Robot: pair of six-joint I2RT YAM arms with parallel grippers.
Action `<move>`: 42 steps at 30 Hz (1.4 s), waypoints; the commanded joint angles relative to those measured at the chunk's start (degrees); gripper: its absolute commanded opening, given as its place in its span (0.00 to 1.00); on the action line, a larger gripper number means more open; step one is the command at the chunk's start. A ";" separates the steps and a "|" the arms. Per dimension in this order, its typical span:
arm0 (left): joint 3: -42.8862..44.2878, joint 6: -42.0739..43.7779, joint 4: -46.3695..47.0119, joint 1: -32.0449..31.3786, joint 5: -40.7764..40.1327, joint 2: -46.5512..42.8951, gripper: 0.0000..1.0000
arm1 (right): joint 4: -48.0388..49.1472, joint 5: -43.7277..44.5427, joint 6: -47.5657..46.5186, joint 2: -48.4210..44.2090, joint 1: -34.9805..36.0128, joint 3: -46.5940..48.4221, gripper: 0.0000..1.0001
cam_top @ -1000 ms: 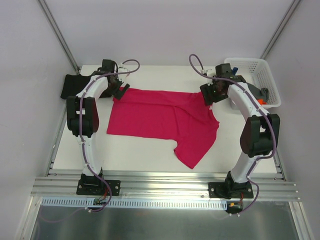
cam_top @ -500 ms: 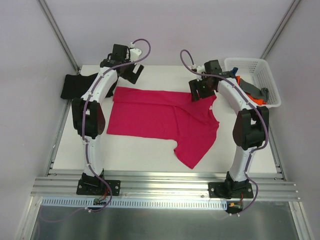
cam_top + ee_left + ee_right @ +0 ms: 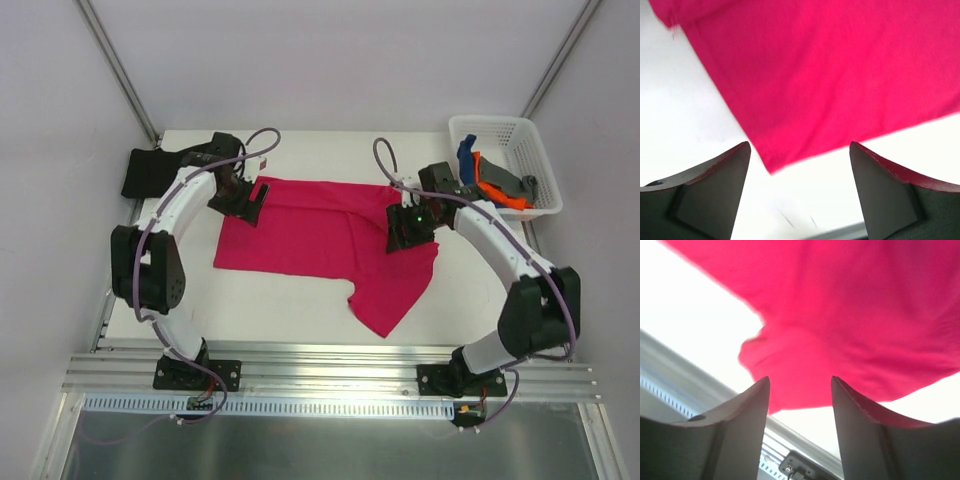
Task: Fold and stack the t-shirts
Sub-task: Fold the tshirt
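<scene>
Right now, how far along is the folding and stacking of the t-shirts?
Early. Done: a black t-shirt lies at the table's far left corner, apparently folded. In hand: the pink t-shirt lies spread, only partly folded; the left pincer and right pincer hover open over it, gripping nothing. Left: finishing this fold, stacking it, then the blue, orange and grey shirts in the basket.
</scene>
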 commanded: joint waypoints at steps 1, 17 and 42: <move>-4.63 -0.75 -4.37 -0.05 0.36 -7.89 0.78 | -2.39 -4.95 -2.03 -9.25 4.20 -4.67 0.54; -37.61 21.74 21.10 0.48 -14.85 -22.50 0.68 | -2.40 11.57 -34.53 -22.01 28.03 -25.15 0.45; -28.21 23.24 29.37 6.63 -15.20 -10.90 0.68 | 5.43 10.87 -35.26 -22.55 39.28 -29.30 0.36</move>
